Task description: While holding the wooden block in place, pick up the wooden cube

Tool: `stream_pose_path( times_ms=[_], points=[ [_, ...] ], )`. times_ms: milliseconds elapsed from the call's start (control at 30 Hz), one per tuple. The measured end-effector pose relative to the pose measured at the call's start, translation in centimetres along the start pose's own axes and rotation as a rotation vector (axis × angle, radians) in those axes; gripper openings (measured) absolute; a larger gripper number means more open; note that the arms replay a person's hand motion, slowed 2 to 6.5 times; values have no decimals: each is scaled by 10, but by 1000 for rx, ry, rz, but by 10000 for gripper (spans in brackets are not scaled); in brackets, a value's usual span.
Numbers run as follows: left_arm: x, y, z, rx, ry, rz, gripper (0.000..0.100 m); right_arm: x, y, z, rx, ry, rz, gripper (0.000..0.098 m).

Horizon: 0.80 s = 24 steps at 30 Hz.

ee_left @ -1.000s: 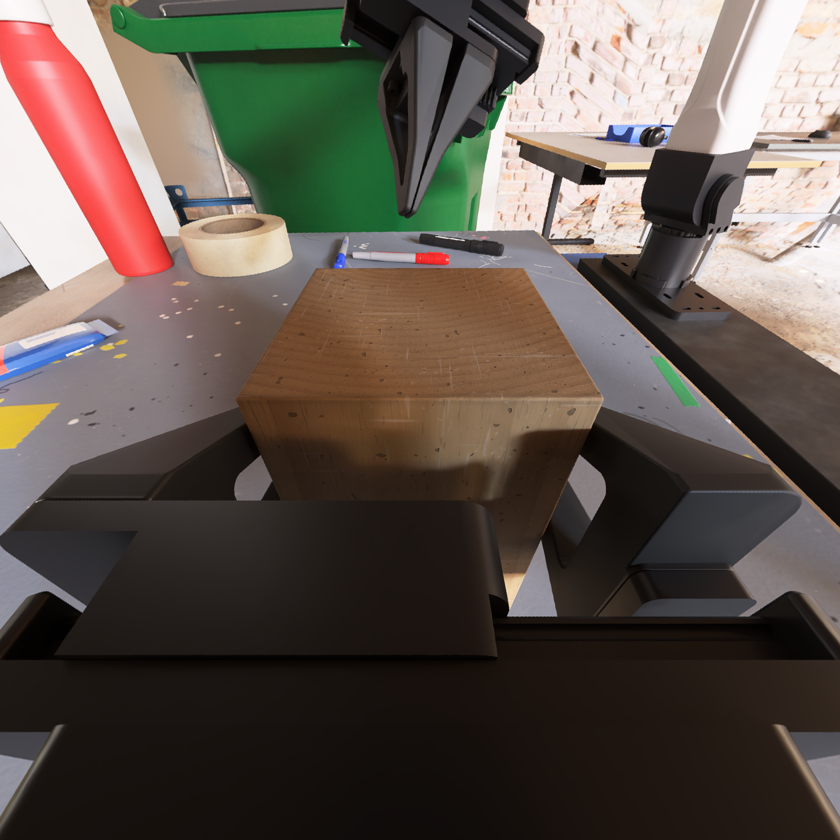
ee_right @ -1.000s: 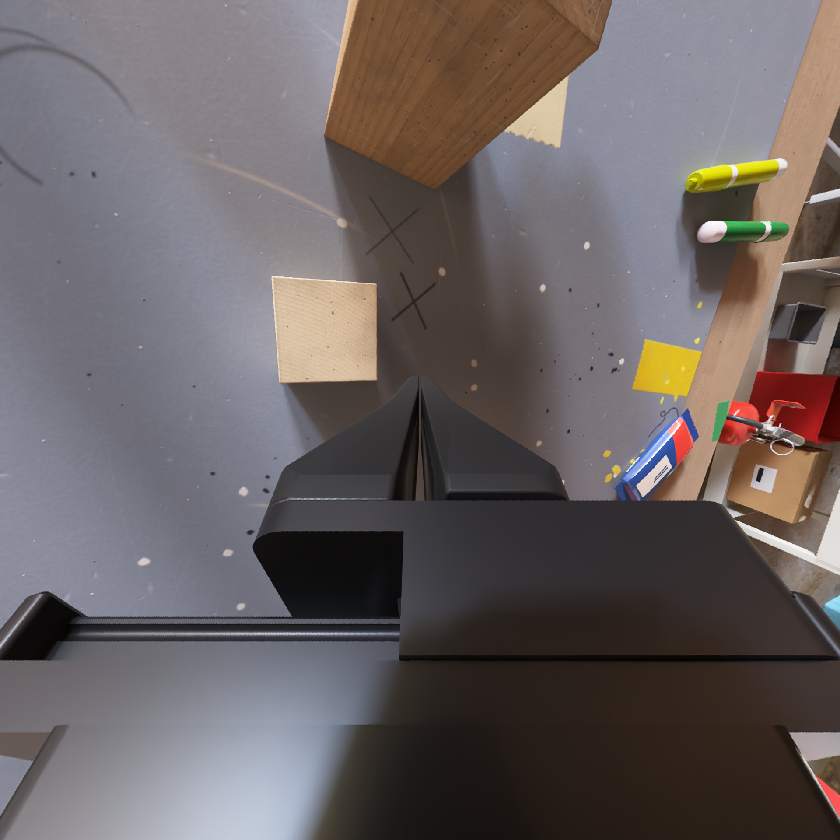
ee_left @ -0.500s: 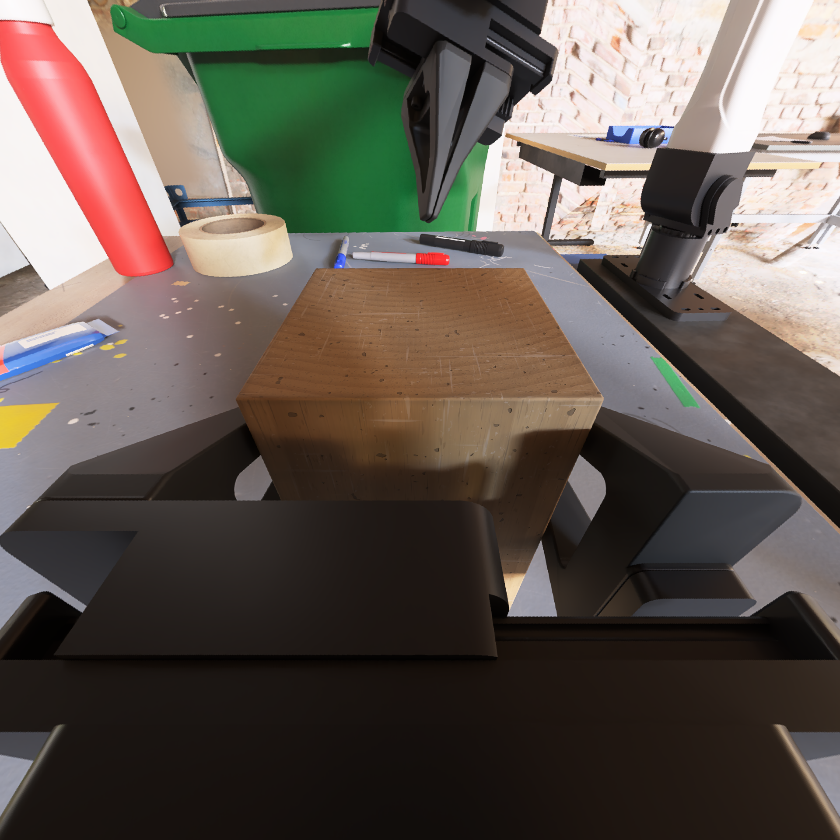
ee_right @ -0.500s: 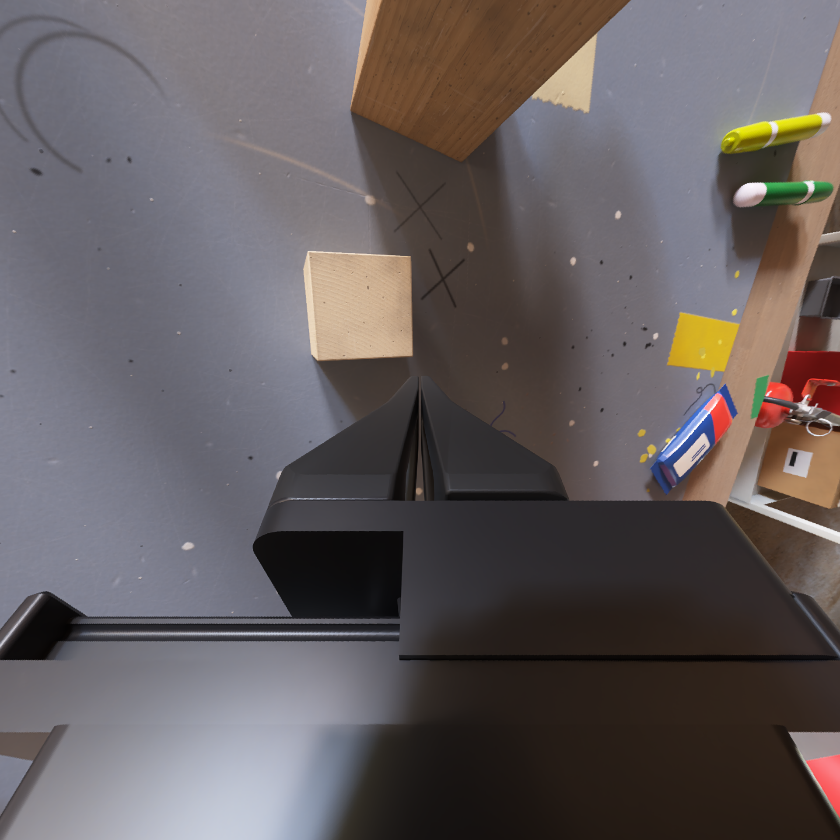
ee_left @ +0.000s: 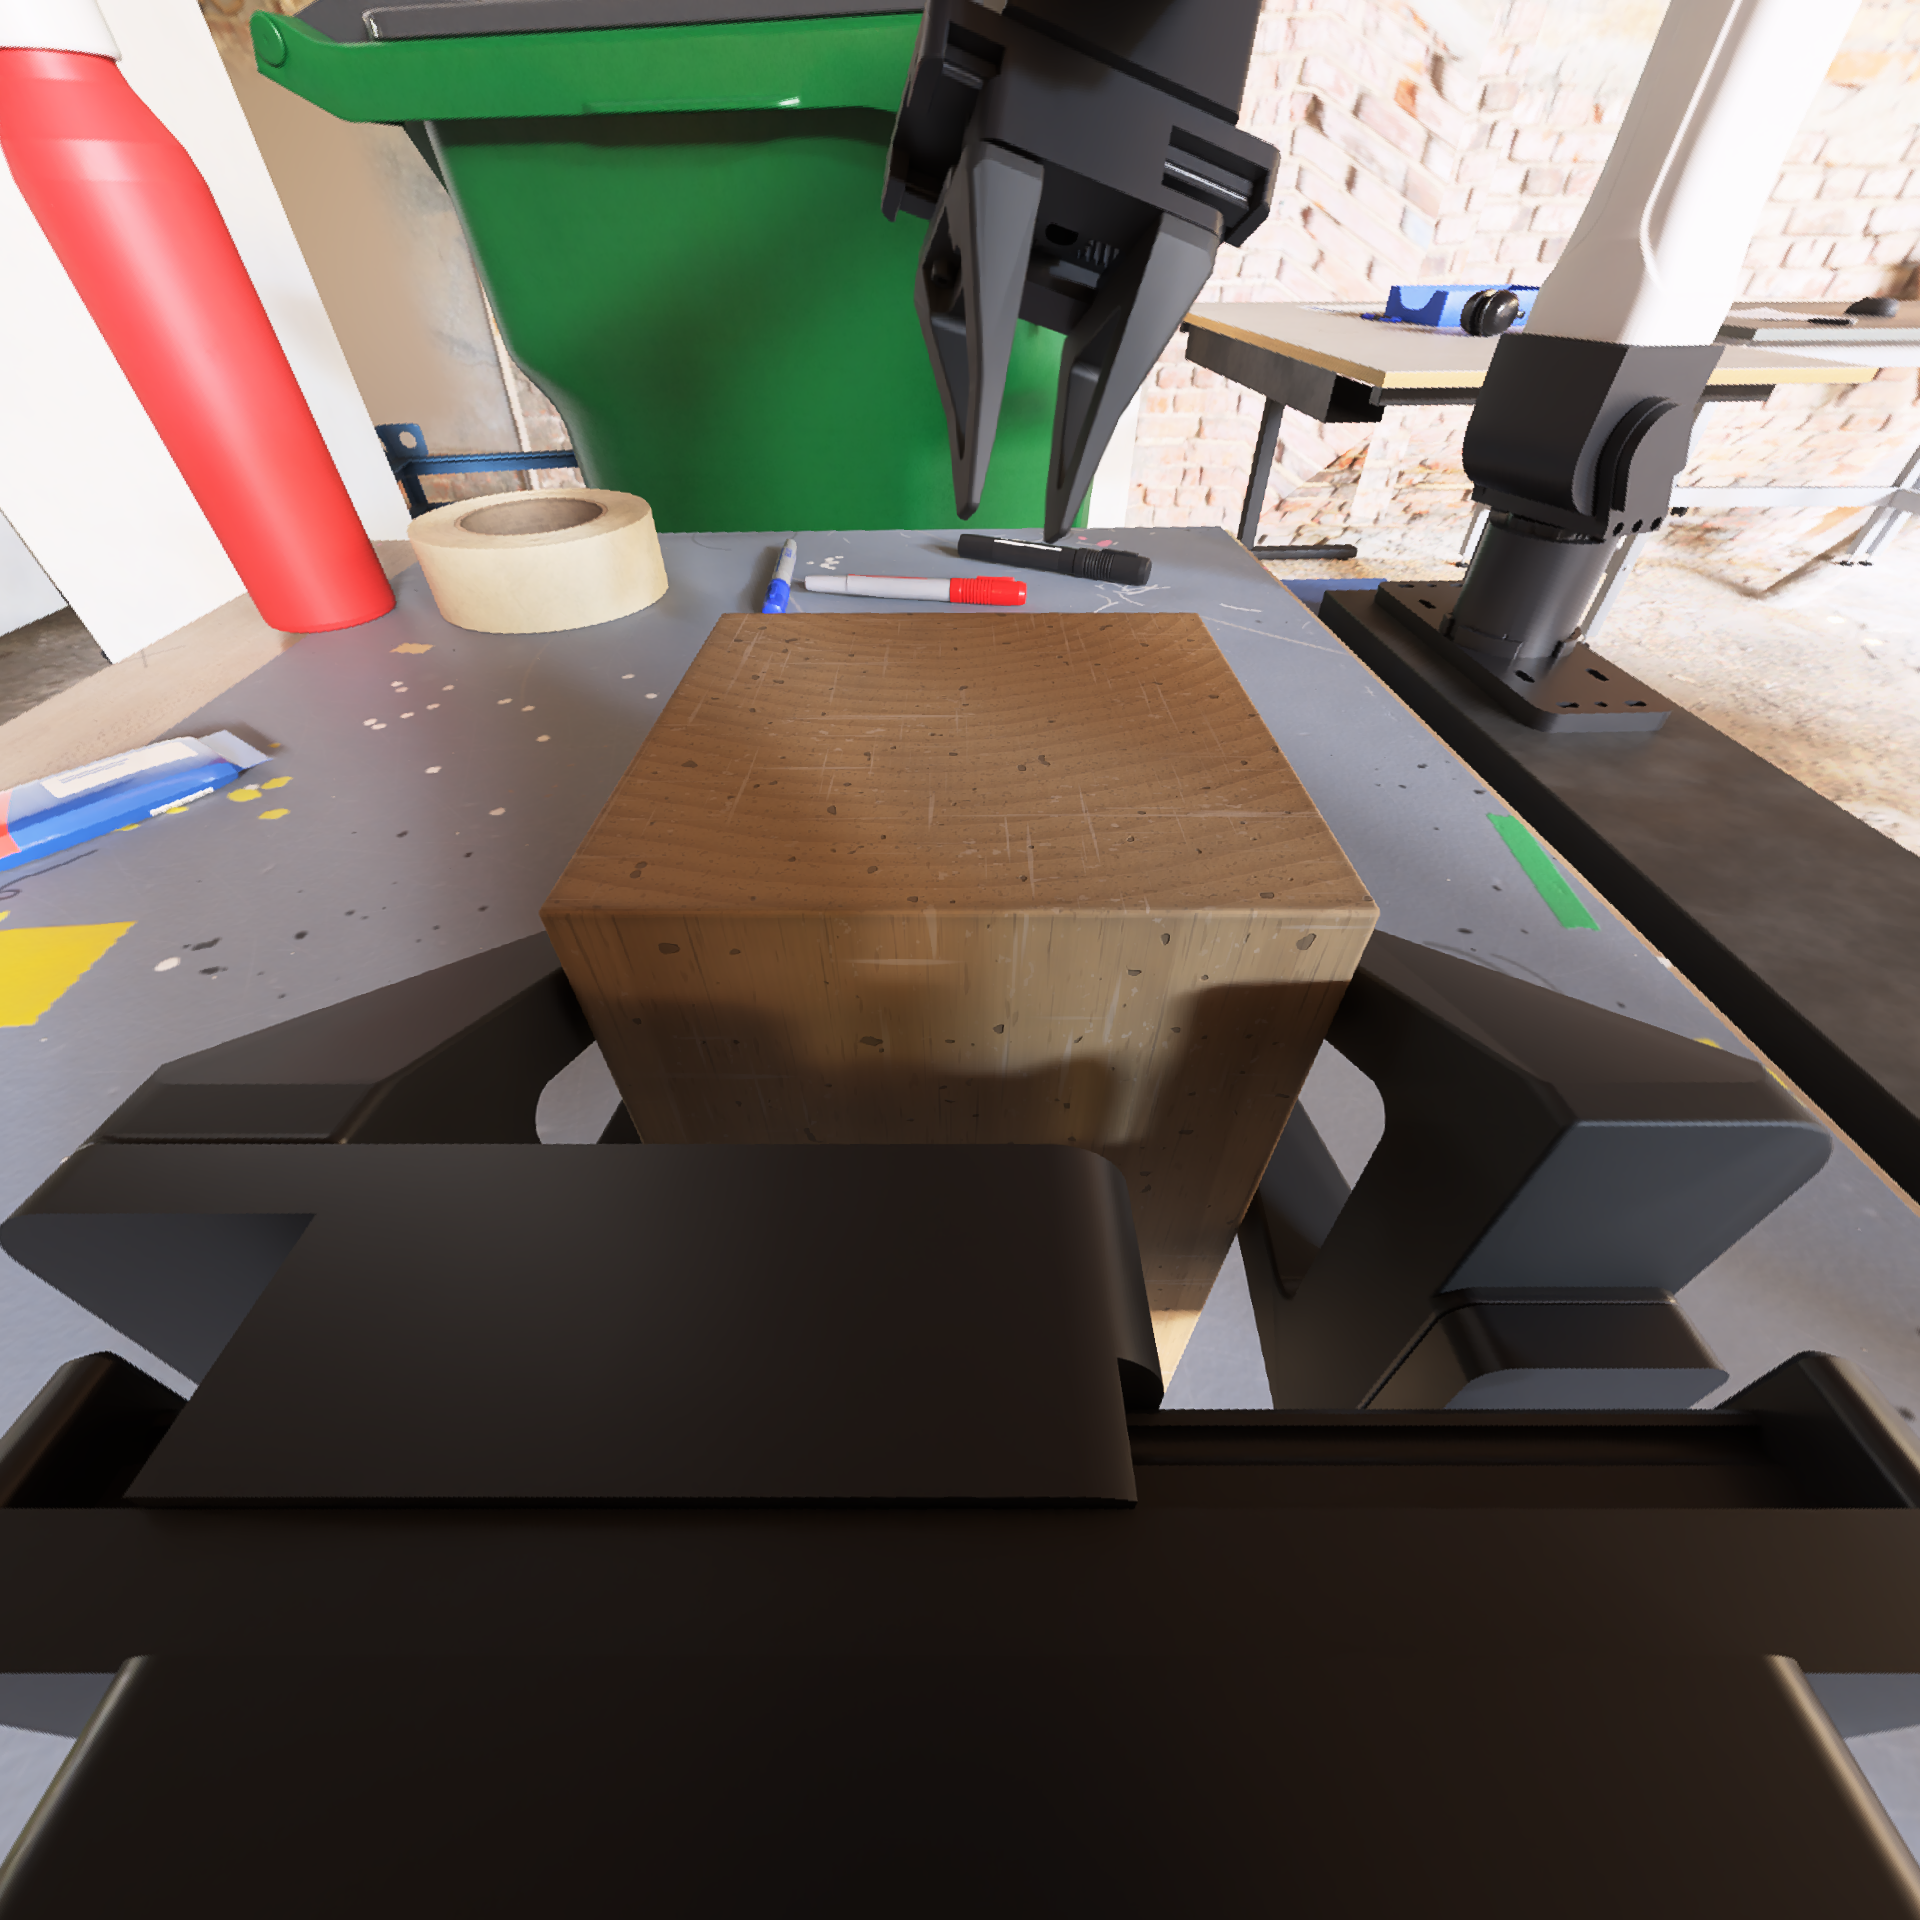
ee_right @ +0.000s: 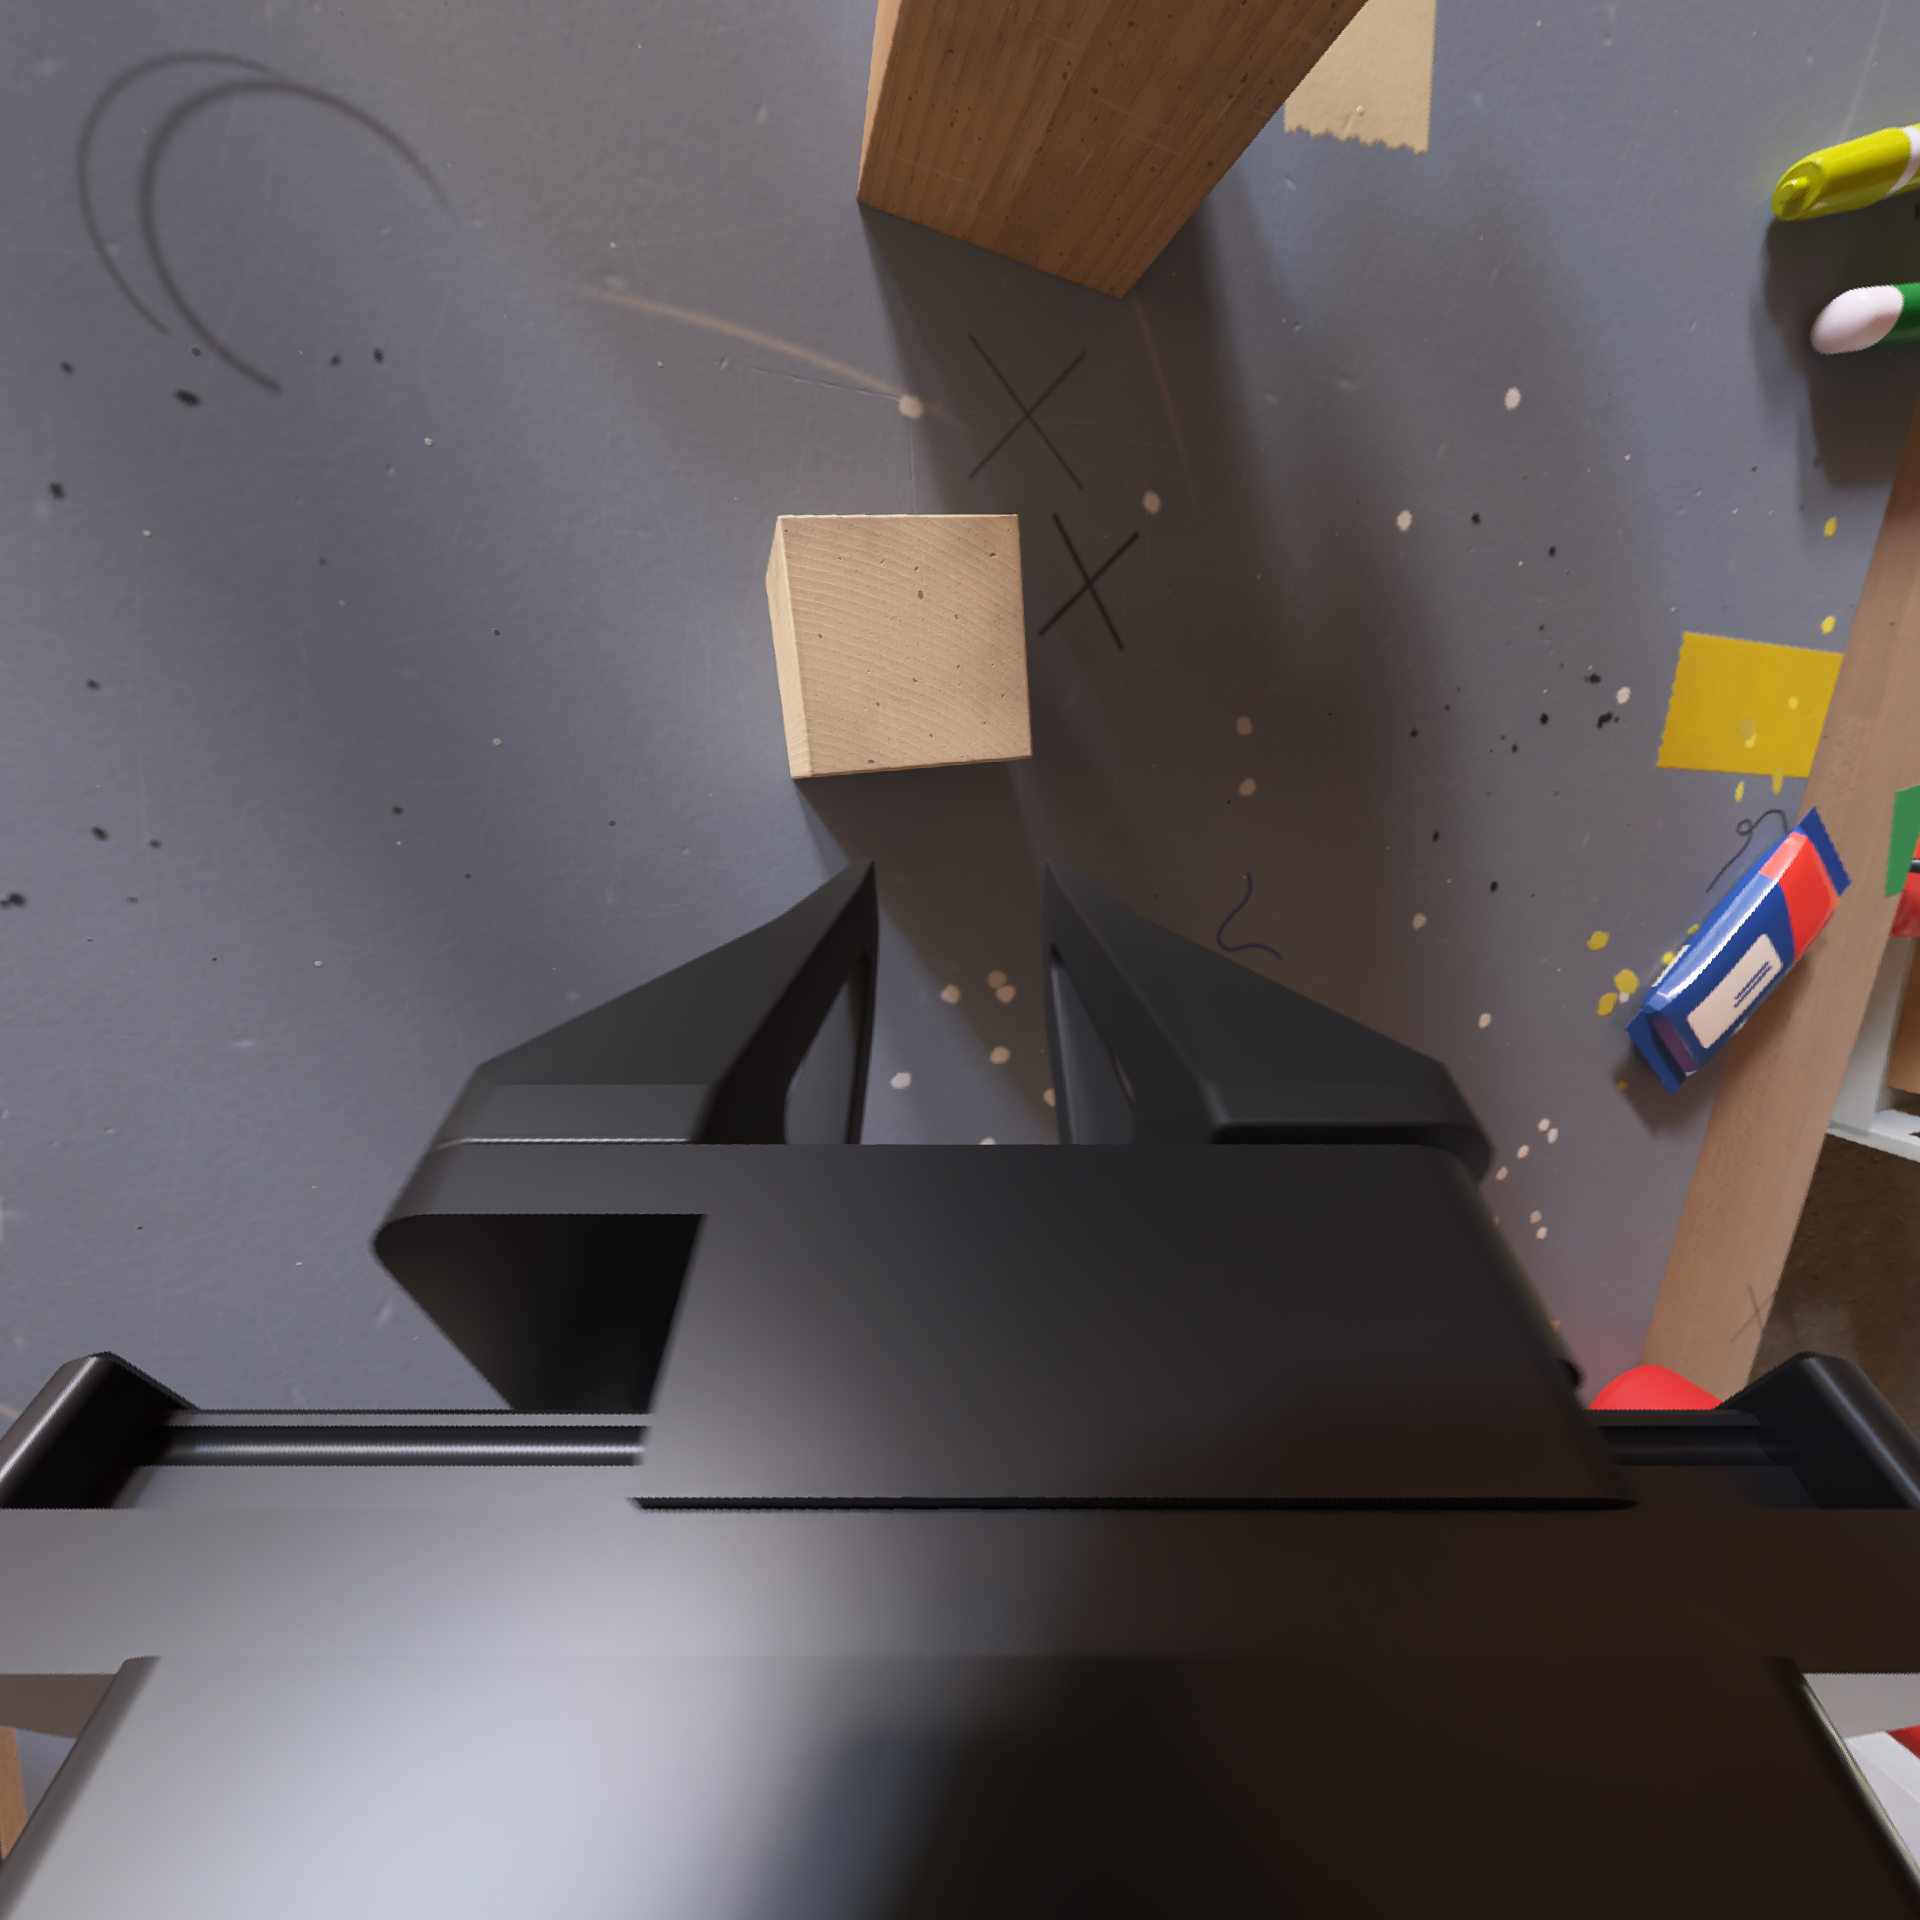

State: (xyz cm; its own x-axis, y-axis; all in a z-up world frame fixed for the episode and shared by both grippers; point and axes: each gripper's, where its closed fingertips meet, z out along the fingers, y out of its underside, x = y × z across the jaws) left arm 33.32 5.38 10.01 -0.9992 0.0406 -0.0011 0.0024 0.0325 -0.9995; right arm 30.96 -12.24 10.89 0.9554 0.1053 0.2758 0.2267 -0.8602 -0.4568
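Observation:
The big wooden block (ee_left: 956, 831) stands on the grey table (ee_left: 416, 831) between my left gripper's (ee_left: 956, 1029) two fingers, which press on its left and right sides. The small pale wooden cube (ee_right: 902, 644) lies on the table in the right wrist view, just ahead of my right gripper (ee_right: 958, 871) and slightly left of its centre. The right gripper is open, empty and points down from above the table. A corner of the block (ee_right: 1070, 125) shows beyond the cube. In the left wrist view the right gripper (ee_left: 1013, 514) hangs behind the block, and the cube is hidden.
A tape roll (ee_left: 540, 561), a red-capped marker (ee_left: 914, 589) and a black marker (ee_left: 1049, 561) lie at the far end by a green bin (ee_left: 727, 260) and a red cylinder (ee_left: 177, 343). A blue-red packet (ee_right: 1745, 956) and two markers (ee_right: 1849, 177) lie near the wooden table edge (ee_right: 1808, 1091).
My right gripper has opened its fingers and shifted, so the cube now lies almost straight ahead of them. The left gripper and the block have not moved.

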Motion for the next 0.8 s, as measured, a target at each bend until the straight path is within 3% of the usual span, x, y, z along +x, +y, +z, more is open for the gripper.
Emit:
stream_pose_path(
  times_ms=[333, 467, 800],
  points=[
    [0, 0, 0, 0, 0, 0, 727, -7, 3, 0, 40, -42, 68, 688],
    [0, 0, 0, 0, 0, 0, 727, -9, 3, 1, 56, -55, 83, 902],
    [0, 0, 0, 0, 0, 0, 727, -12, 5, 8, 72, -55, 71, 940]
  ],
)
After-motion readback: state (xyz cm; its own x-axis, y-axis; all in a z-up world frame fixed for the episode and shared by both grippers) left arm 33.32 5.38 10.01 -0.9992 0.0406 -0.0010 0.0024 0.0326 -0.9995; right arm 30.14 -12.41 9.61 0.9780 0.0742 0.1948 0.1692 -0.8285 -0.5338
